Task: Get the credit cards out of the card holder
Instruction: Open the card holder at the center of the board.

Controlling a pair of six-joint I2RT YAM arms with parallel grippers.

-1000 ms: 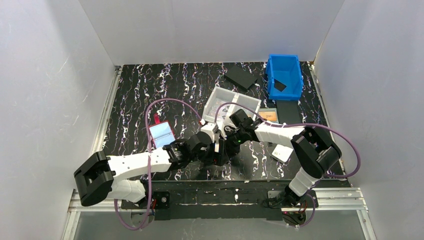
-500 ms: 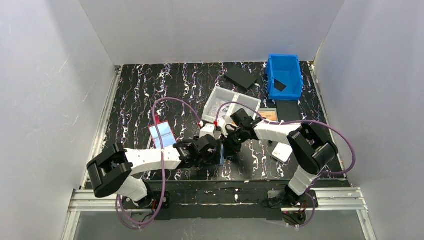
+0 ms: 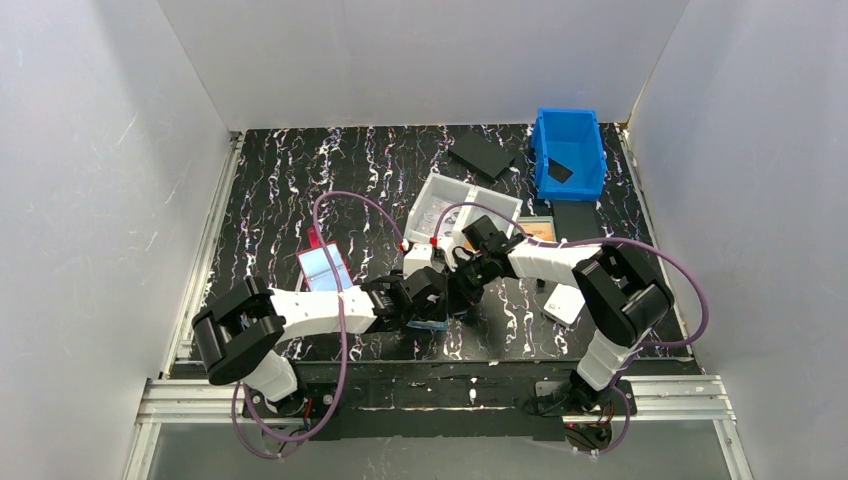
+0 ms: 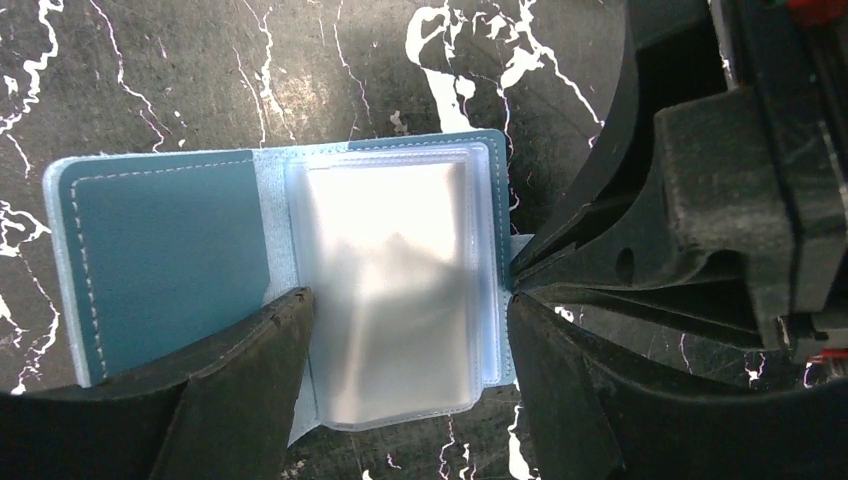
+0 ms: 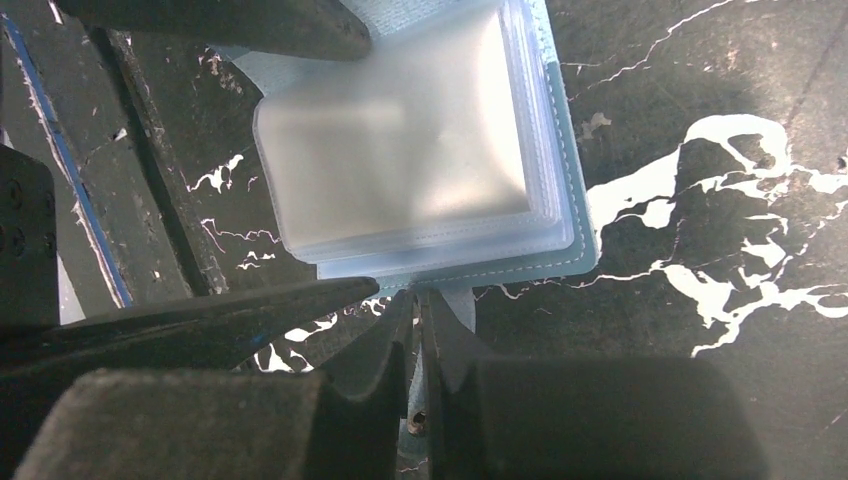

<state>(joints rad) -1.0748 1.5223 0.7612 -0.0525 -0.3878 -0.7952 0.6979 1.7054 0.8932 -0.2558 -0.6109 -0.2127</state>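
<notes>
While your right gripper (image 5: 415, 300) is pinching the tab (image 5: 452, 298) at the edge of the card holder (image 4: 165, 260), which is lying open on the table (image 4: 150, 80), your left gripper (image 4: 408, 298) is straddling its clear pockets (image 5: 400, 140), jaws spread; be closing on those pockets.

The card holder (image 4: 300, 250) lies on the table (image 4: 150, 80), left fingers (image 4: 250, 370) astride it, right fingers (image 5: 455, 350) beside.

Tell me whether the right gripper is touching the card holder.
Touching. In the right wrist view, the right gripper has its fingertips pinched shut on the small tab that sticks out from the card holder's edge.
</notes>
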